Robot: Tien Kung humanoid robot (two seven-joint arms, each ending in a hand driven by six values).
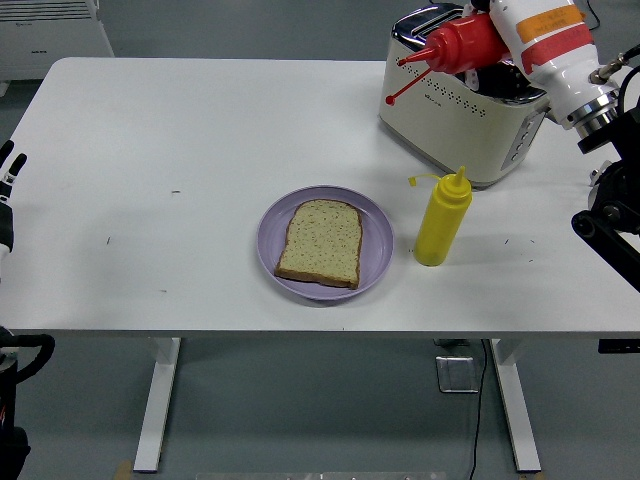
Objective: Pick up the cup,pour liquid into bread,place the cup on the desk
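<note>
Red squeeze bottle [470, 40] carried tipped on its side over the toaster [465, 95], gripped by the right hand [510, 30], well short of the bread [320, 243] on the purple plate [375, 240]. Risks dripping early onto the toaster or table, or clipping the yellow squeeze bottle [441, 220] beside the plate. Left hand [8, 170] idle at the table's edge, fingers loosely spread, holding nothing.

Glossy red plastic bottle [465, 42], matt yellow plastic bottle [441, 218], polished-metal-topped toaster [462, 95], smooth lilac plate [375, 245], porous bread [320, 242].

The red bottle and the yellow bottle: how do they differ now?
The red bottle is tipped with its nozzle pointing left; the yellow bottle is upright. The red one is held in the air before the toaster; the yellow one stands on the table. Both are squeeze bottles with tethered caps.
</note>
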